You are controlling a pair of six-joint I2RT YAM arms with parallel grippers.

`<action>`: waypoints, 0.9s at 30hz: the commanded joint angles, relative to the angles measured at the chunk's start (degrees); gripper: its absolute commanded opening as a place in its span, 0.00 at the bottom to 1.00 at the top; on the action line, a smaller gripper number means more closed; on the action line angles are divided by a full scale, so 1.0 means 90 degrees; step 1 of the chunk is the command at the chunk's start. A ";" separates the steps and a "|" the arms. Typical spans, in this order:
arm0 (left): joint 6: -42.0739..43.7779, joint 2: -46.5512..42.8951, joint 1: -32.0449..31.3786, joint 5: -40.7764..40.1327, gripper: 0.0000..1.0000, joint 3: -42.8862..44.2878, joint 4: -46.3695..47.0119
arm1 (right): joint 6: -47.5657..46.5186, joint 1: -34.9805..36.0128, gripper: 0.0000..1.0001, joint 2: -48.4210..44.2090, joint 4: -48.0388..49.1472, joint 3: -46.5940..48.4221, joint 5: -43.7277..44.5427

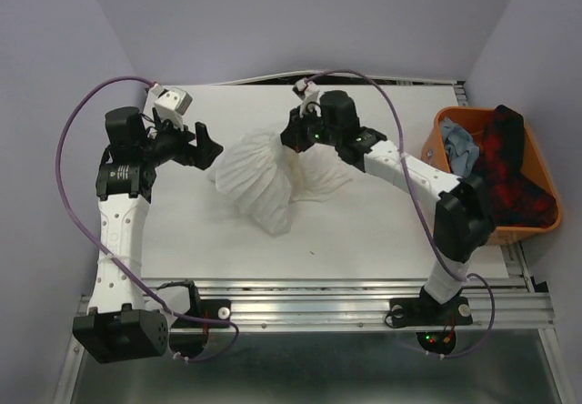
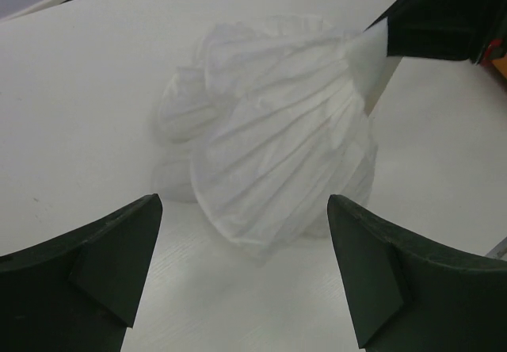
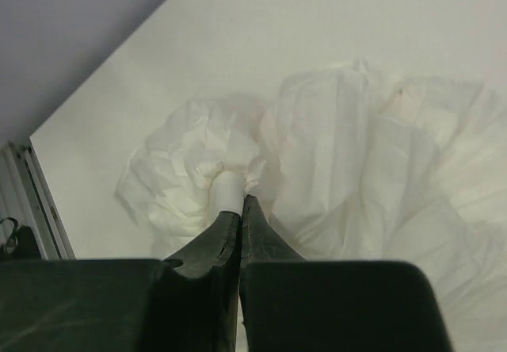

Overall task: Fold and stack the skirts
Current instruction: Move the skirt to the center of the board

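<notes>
Above the white table (image 1: 364, 231) hangs the white skirt (image 1: 259, 181), bunched at centre. Right gripper (image 3: 240, 205) is clamped on a pinch of its fabric. Left gripper (image 2: 244, 205) hovers near, jaws wide, empty. I judge the step as spreading it flat. Next I must seat the left on an opposite edge.

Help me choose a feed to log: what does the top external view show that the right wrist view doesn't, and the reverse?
Only the top external: the orange tub at the right, holding the plaid skirt and the light blue denim skirt, and the open left gripper beside the white skirt. Only the right wrist: a close look at the cloth bunch pinched between the shut fingers. Both: the right gripper shut on the crumpled white skirt, which hangs above the table.
</notes>
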 commanded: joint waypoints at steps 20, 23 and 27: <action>0.2033 0.0479 0.0393 0.0056 0.91 -0.0465 -0.1030 | -0.1610 0.0821 0.89 0.0748 -0.0605 0.0350 0.1047; 0.2190 0.0606 -0.0064 -0.0238 0.91 -0.0436 -0.0913 | -0.1426 0.0510 0.84 -0.0005 -0.0693 -0.0588 0.1067; 0.3008 0.0879 -0.0806 -0.0724 0.90 -0.0319 -0.0874 | -0.0888 -0.0116 0.74 -0.0708 -0.1034 -0.1584 0.0034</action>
